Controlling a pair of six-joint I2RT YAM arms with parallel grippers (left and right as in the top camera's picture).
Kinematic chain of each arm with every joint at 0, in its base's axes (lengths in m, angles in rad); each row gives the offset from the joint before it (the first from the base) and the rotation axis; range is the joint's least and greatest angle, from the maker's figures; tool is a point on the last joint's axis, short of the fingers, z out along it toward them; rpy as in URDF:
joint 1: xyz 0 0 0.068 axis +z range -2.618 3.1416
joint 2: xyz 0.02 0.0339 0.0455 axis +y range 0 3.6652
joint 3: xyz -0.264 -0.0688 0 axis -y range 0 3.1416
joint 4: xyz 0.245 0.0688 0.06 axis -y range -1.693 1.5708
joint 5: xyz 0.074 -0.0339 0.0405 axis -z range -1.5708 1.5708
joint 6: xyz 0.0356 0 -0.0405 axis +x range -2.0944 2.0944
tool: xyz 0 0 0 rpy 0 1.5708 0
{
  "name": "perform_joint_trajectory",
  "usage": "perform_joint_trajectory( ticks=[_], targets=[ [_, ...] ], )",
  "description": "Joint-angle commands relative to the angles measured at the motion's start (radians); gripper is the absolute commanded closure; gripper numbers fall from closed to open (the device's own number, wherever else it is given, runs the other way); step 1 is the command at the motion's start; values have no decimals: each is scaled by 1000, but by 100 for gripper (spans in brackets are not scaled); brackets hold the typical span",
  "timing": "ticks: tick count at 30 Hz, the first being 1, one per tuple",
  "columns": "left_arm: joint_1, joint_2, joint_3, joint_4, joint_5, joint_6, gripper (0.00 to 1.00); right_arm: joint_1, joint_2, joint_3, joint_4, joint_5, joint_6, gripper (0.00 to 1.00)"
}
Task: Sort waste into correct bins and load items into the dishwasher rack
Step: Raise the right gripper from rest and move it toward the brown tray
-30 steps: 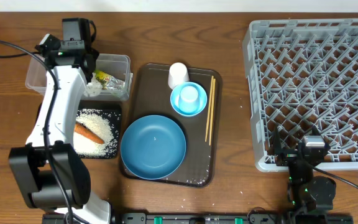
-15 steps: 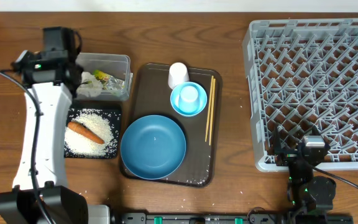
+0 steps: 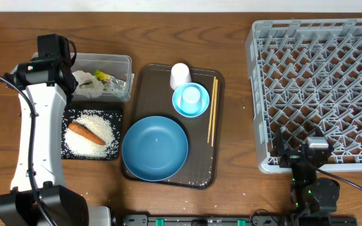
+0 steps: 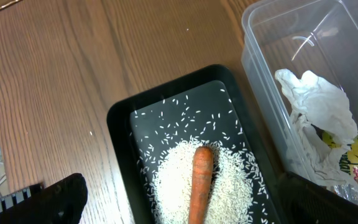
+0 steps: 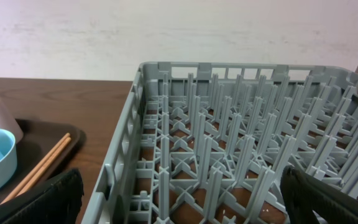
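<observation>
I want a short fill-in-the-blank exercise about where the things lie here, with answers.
1. The carrot lies on the ____ in the black tray.
2. The large plate on the brown tray is ____ in colour.
3. The dishwasher rack holds ____ dishes yet.
Answers: rice; blue; no.

Brown serving tray on wooden table
</observation>
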Motion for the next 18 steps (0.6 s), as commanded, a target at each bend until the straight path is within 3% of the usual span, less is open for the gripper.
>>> perform_joint_trajectory(
  ticks=[1,15,18],
  targets=[
    [1,3,1,-3,-30,-9,0,-2,-2,-2,-4,0,-8,1],
    [1,3,1,-3,-31,-9,1,-2,-2,-2,11,-12,-2,1],
    [1,3,1,-3,-31,-9,1,-2,-2,-2,63,-205,146,1]
  ],
)
